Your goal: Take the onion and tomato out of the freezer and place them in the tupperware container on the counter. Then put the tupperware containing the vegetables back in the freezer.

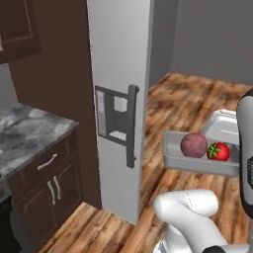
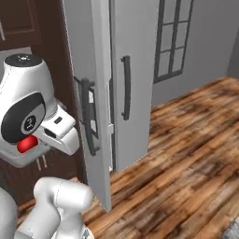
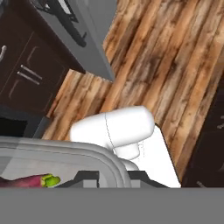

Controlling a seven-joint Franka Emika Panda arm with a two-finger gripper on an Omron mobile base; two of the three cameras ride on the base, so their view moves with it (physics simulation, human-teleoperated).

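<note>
The tupperware container (image 1: 174, 154) hangs in the air above the wooden floor, just right of the freezer (image 1: 118, 74). Inside it the dull mauve onion (image 1: 193, 145) and the bright red tomato (image 1: 219, 151) lie side by side. My gripper (image 1: 219, 134) is shut on the container's far rim. In the hand view the rim (image 3: 65, 148) curves right in front of my gripper (image 3: 113, 176), and a sliver of a vegetable with a green tip (image 3: 49, 180) shows inside. From the right base view the tomato (image 2: 26, 144) peeks out under my hand. One freezer door (image 2: 88, 93) stands open, edge-on.
The open door's grey bar handle (image 1: 131, 126) juts toward the container. The marbled counter (image 1: 24, 133) over dark cabinets (image 1: 47, 192) lies to the left of the freezer. Wooden floor (image 2: 186, 163) spreads out to the right.
</note>
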